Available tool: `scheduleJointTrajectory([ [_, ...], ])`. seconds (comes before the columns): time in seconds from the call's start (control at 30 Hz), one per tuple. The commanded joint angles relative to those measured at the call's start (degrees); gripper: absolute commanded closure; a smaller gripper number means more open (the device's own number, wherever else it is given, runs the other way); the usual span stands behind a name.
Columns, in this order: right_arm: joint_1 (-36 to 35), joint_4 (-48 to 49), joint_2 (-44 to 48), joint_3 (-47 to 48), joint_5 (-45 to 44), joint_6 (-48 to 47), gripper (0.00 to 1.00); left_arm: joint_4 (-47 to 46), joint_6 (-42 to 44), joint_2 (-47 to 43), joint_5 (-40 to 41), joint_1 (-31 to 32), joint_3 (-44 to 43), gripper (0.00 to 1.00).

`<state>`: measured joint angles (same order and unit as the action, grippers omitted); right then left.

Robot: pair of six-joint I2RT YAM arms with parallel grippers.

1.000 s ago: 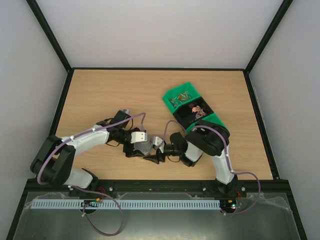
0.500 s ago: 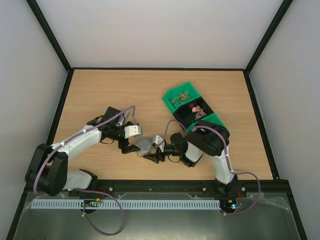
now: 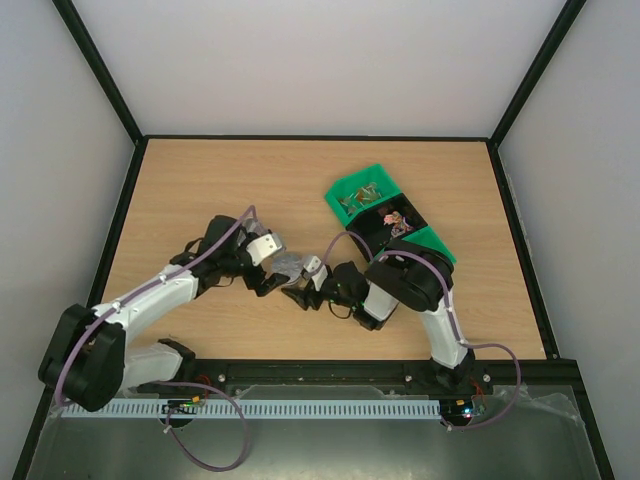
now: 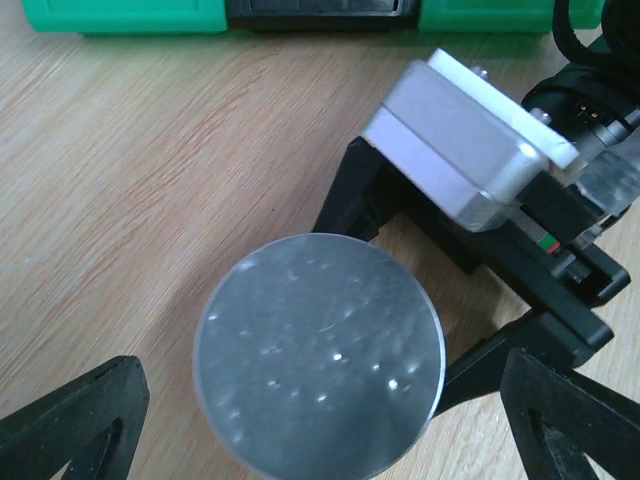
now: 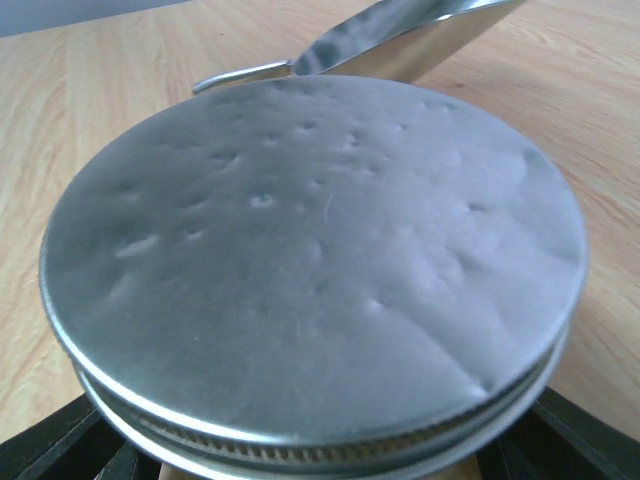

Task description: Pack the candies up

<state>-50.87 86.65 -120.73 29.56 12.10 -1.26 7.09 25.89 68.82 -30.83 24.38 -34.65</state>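
- Meeting at the middle of a wooden table (image 3: 200, 190), two robot arms close in on a round silver lid (image 4: 320, 350).
- The lid has a dimpled top and a threaded rim, and fills most of the right wrist view.
- The right gripper (image 5: 310, 450) clamps the lid, with a black finger tight against each side of the rim.
- The left gripper (image 4: 320, 358) is spread wide. Its two black fingers sit in the bottom corners of the left wrist view, apart from the lid.
- The candies (image 3: 397, 219) lie in green bins (image 3: 345, 190) right of centre in the top view. Pink and white ones sit in a dark compartment, with greenish ones in the bin above and left of it.
- A metal scoop (image 5: 400, 35) lies on the table just behind the lid, at the top of the right wrist view.
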Motion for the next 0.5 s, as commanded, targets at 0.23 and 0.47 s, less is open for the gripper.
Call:
scheduleJointTrajectory([
  [0.23, -0.1, -4.3, -1.0, 0.9, -5.8, 3.3, 0.70, -8.2, -5.6, 6.2, 13.9, 7.0, 0.4, 0.01],
  [0.47, -0.1, -4.3, -1.1, 1.1, -5.2, 3.8, 0.70, -8.1, -5.8, 10.6, 15.6, 8.0, -1.4, 0.01],
])
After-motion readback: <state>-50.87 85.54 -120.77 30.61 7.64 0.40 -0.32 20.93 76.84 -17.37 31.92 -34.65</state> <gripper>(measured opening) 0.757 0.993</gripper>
